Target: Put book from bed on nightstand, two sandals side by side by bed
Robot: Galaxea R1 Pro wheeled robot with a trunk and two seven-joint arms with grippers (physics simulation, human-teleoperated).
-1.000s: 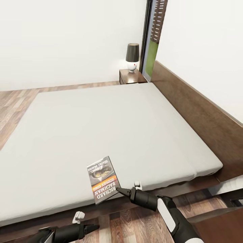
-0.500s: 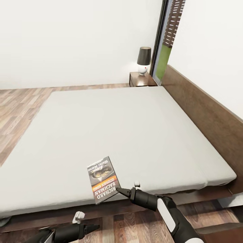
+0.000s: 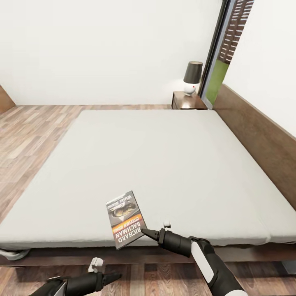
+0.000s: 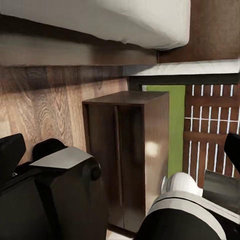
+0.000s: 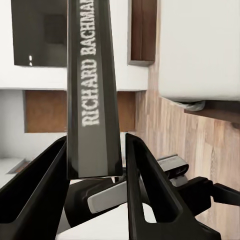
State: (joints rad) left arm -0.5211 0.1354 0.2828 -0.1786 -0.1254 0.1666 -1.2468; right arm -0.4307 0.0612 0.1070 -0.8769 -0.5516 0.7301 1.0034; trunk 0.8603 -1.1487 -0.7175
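My right gripper [image 3: 144,232] is shut on the book [image 3: 125,219], a thin dark paperback with an orange band, held above the near edge of the bed [image 3: 156,164]. In the right wrist view the book's spine [image 5: 93,90] stands clamped between the two black fingers [image 5: 142,175]. My left gripper [image 3: 115,276] hangs low over the floor in front of the bed frame, open and holding nothing. One nightstand [image 3: 187,101] stands at the far corner by the headboard. Another nightstand [image 4: 132,155] shows in the left wrist view beside the bed. The sandals are out of view.
A lamp [image 3: 192,77] with a dark shade sits on the far nightstand, taking part of its top. A tall window [image 3: 224,53] rises behind it. The dark headboard [image 3: 259,139] runs along the bed's right side. Wood-plank floor [image 3: 28,139] lies open to the left.
The whole head view has swung, so the bed and far nightstand sit further right in the picture. Both arms and the held book keep their place in the frame.
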